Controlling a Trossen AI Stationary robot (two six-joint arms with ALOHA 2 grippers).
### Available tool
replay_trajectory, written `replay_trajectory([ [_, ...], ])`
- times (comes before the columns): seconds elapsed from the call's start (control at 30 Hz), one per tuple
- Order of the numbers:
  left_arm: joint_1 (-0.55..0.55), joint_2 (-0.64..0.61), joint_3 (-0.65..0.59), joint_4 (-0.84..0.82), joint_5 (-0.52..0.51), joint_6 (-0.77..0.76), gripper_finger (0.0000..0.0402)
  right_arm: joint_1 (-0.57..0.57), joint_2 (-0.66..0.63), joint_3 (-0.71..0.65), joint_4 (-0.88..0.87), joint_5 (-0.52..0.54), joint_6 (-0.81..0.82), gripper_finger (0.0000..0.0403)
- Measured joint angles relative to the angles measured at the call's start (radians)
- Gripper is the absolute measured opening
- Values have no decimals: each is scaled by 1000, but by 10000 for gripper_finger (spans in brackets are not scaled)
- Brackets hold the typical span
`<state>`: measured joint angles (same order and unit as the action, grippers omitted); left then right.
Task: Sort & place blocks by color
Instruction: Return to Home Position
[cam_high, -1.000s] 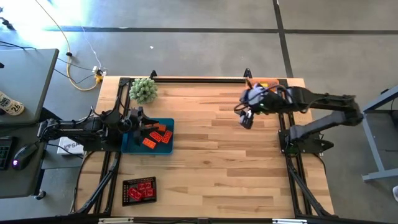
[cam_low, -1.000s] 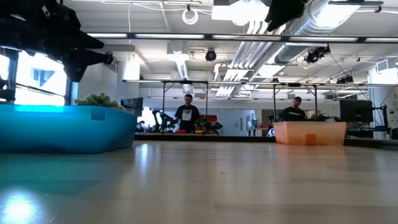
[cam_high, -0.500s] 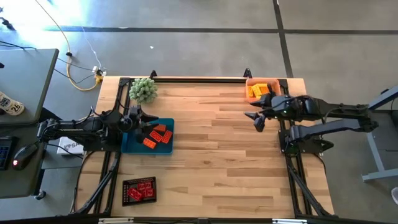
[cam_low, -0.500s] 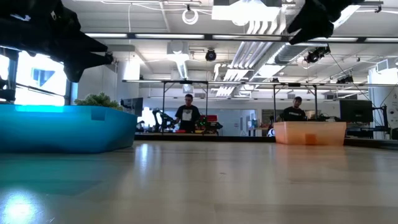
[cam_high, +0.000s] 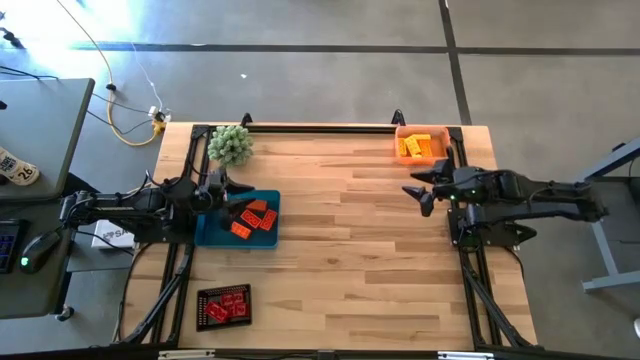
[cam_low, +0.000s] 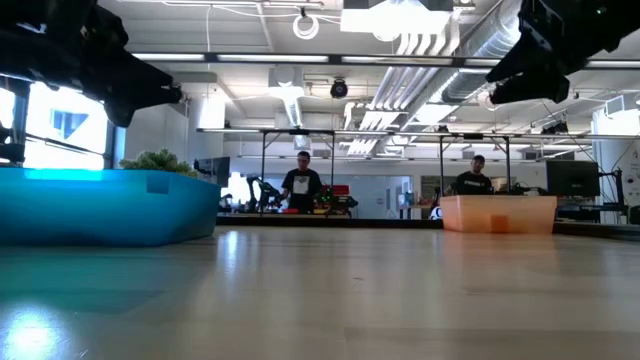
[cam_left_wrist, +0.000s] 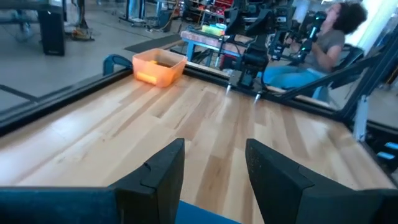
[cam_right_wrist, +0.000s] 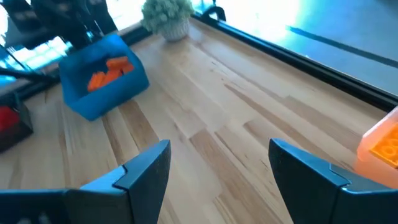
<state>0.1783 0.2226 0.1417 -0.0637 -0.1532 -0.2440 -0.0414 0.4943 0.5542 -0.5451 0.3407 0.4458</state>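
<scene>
Both my right tool (cam_high: 418, 194), centre right, and left tool (cam_high: 224, 189), centre left, hung spread and empty. The blocks (cam_high: 250, 218) lay sorted in trays (cam_high: 204, 238). Folding back low, I might clip the orange tray (cam_high: 400, 131), upper right.

Table (cam_high: 340, 250): light wood-plank top, with a black rail (cam_high: 320, 126) along the far edge. Resting directly on it: blue tray (cam_high: 240, 244) by the left edge at about mid-depth; black tray (cam_high: 200, 308) nearer the front on the same side, apart from the blue one; orange tray (cam_high: 421, 130) at the far right corner; fuzzy green plant (cam_high: 231, 144) at the far left corner, near the blue tray but not touching. In the low view the blue and orange trays sit flat on the top, well apart.
</scene>
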Motion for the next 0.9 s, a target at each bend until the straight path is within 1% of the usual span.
replay_trajectory([
  [0.27,0,0,1,-93,-86,12,158,0,-103,-138,151,0,3,259],
  [0.53,0,0,1,-120,-99,10,158,0,-132,-211,170,-9,20,259],
  [0.67,0,0,1,-119,-146,9,158,0,-135,-256,190,-11,20,259],
  [0.77,0,0,1,-112,-177,-24,158,0,-137,-307,252,-45,19,259],
  [0.9,0,-5,1,-108,-176,-44,158,0,-138,-370,313,-94,32,259],
])
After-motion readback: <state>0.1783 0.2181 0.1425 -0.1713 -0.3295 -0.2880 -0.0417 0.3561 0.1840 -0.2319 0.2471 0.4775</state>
